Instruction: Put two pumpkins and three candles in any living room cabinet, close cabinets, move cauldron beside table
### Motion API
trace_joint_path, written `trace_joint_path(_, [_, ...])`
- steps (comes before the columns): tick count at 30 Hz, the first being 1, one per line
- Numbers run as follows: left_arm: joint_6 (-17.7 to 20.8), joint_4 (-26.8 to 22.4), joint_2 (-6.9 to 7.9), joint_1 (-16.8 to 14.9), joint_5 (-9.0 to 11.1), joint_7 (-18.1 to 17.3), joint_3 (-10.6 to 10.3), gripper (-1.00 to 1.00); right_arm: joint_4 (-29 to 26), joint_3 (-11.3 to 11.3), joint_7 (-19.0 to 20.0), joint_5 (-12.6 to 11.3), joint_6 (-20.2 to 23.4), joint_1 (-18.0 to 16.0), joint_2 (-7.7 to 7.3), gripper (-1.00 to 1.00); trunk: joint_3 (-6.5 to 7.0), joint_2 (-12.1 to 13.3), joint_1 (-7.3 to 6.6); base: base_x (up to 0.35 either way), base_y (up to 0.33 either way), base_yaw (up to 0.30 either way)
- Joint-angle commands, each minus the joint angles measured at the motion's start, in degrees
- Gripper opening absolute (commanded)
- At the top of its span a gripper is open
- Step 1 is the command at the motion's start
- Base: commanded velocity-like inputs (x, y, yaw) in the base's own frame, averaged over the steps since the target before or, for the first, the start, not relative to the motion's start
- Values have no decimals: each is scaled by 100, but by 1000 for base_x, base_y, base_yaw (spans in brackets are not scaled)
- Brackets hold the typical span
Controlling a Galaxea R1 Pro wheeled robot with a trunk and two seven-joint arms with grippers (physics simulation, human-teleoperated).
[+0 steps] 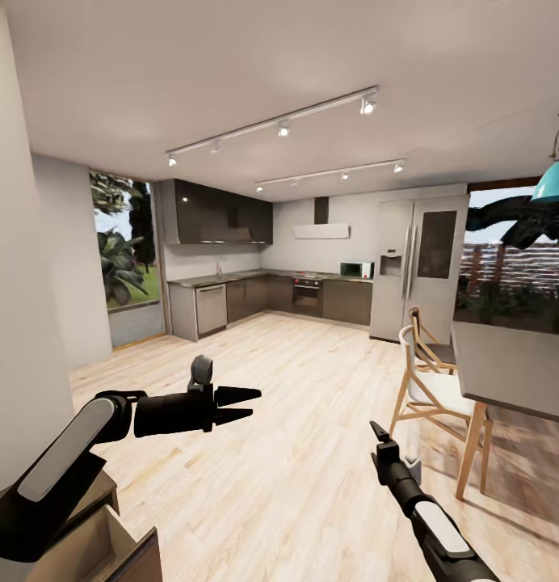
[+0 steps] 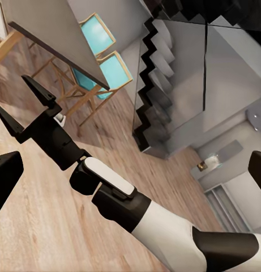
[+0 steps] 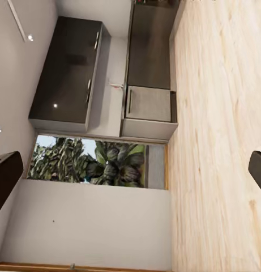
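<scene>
the left gripper (image 1: 245, 406) holds its fingers wide open around nothing, pointing sideways over the wood floor (image 1: 296, 453). the right gripper (image 2: 29, 107) shows its fingers spread wide and empty in the left wrist view; in the head view it is too foreshortened to judge. an open drawer (image 1: 102, 541), cut off at the corner, sits under the left arm. beyond stand a kitchen (image 1: 263, 295), a fridge (image 1: 417, 267), and a dining table (image 1: 514, 364) with chairs (image 1: 425, 388), partly cropped.

In the head view's lower left corner, the cabinet (image 1: 102, 490) shows only in part. It is a low, dark brown wooden unit. One drawer (image 1: 98, 548) is pulled open, with a pale wooden inside and a flat, dark brown, handleless front.
</scene>
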Motion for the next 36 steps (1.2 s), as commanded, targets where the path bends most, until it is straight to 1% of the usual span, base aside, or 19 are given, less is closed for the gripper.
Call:
trace_joint_path(1, [6,-1,4,-6,19,6,-5,100,2,-21,10,-59,58,-3,1,100,-9,-5,1,0,0,-4])
trace_joint_path(3, [6,-1,6,-5,19,1,-7,100,6,-45,3,-60,60,4,-10,100,-11,-5,1,0,0,-3])
trace_joint_path(5, [6,-1,1,-4,19,-4,-7,100,6,-188,-3,-58,69,18,-33,100,-15,-5,1,0,0,-1])
trace_joint_path(6, [6,-1,-1,-4,19,-6,-7,100,6,-302,-6,-53,84,35,-40,100,-16,-5,1,0,0,0])
trace_joint_path(7, [6,-1,-2,-6,21,-7,-8,100,8,-348,-5,-52,92,59,-45,100,-18,-5,1,0,0,0])
trace_joint_path(8, [6,-1,-3,-5,24,-8,-9,100,9,-420,5,-52,104,181,-58,100,-20,-5,1,-7,0,0])
trace_joint_path(10, [6,-1,-3,-5,23,-8,-9,100,5,-476,16,-56,111,403,-75,100,-24,-5,1,-28,0,0])
trace_joint_path(12, [6,-1,-11,-6,25,-9,-10,100,-1,-619,31,-56,118,876,-123,100,-28,-5,1,-77,0,0])
trace_joint_path(15, [6,-1,-42,-9,22,-9,-43,100,1,-770,46,-56,118,1082,-152,100,-34,-5,1,-128,0,0])
trace_joint_path(16, [6,-1,-70,-10,21,-7,-100,100,18,-863,54,-50,105,1162,-159,100,-36,-5,1,-214,0,0])
trace_joint_path(18, [6,-1,-113,-11,20,-1,-203,100,138,-950,57,-47,80,1231,-163,100,-40,-5,1,-255,0,0])
trace_joint_path(21, [6,6,-178,-12,14,17,-292,100,353,-1005,59,-41,65,1274,-179,100,-46,-5,1,-296,0,0])
trace_joint_path(28, [6,9,-265,-13,11,38,-352,100,514,-1038,48,-43,55,1300,-290,100,-62,-5,1,-325,0,-8])
trace_joint_path(36, [6,9,-284,-13,11,38,-368,100,539,-1043,58,-45,54,1303,-318,100,-115,-5,1,-317,0,-117])
